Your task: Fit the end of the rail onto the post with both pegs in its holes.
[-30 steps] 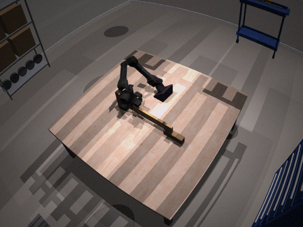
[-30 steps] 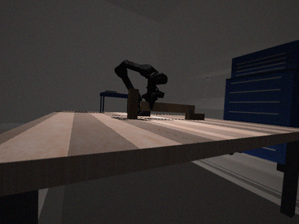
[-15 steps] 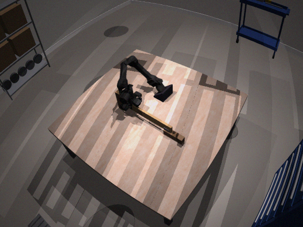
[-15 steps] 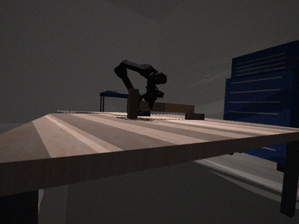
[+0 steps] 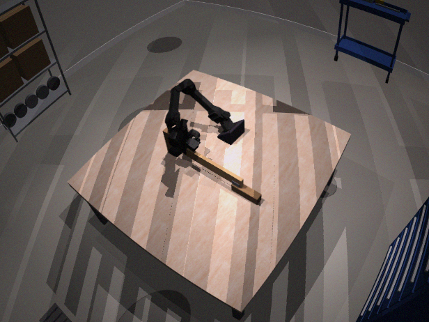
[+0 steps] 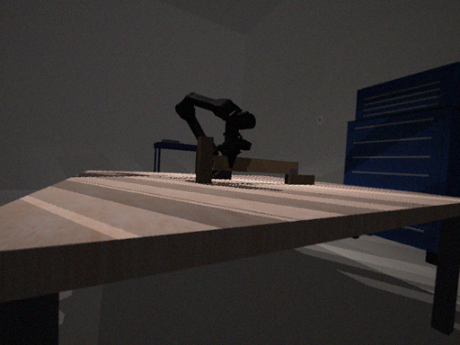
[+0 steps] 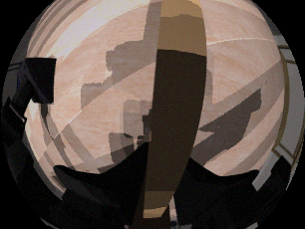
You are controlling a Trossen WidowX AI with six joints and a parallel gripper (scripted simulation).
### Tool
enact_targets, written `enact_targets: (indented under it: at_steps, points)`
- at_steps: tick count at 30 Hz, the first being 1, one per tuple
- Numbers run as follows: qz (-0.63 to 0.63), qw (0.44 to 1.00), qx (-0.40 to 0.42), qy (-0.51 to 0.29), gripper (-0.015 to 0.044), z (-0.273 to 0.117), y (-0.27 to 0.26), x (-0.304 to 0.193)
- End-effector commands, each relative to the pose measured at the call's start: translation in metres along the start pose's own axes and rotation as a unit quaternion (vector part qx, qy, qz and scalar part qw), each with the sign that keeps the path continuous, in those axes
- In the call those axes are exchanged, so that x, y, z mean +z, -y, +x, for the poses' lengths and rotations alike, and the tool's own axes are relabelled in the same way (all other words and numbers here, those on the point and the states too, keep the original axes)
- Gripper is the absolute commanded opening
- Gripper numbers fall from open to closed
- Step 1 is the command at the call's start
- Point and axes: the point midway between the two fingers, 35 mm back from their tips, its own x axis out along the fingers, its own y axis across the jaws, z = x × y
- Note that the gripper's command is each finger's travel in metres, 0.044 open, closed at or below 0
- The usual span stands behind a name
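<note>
In the top view, a shelf rack (image 5: 52, 56) with brown boxes (image 5: 31, 59) was seen on the floor at the far left. Next, on the bench (image 5: 223, 244) (image 6: 189, 246), the short wooden post (image 5: 166, 139) (image 6: 204, 159) was seen standing upright. Just beside it, the pincer (image 5: 186, 150) (image 6: 231, 162) (image 7: 157, 146) was pointed down and was closed on the long wooden rail (image 5: 216, 167) (image 6: 267, 164) (image 7: 179, 100), near the rail's post end. That end was held above the bench, close to the post; whether the two were touching could not be told, and the pegs were hidden. To the right, the black arm (image 5: 202, 99) (image 6: 212, 102) was carried by its dark base (image 5: 232, 134) (image 6: 223, 174), set apart from the rail. The rail's far end was placed over the near part of the low wooden block (image 5: 248, 194) (image 6: 302, 179), at the bracket (image 5: 237, 182) (image 6: 293, 172); how fully it was seated could not be made out. Farther right, a blue cart (image 5: 365, 52) was seen on the floor.
</note>
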Motion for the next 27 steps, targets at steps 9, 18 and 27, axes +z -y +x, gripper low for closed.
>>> enact_targets:
  at_steps: [9,18,27]
  points:
    - [-0.002,1.000,-0.001,-0.001,0.0000,0.0006,-0.0001,-0.0046]
    - [-0.002,1.000,-0.001,-0.001,0.0000,0.0010,-0.0001,-0.0074]
    - [-0.002,1.000,-0.001,-0.001,0.0000,0.0000,0.0000,-0.0098]
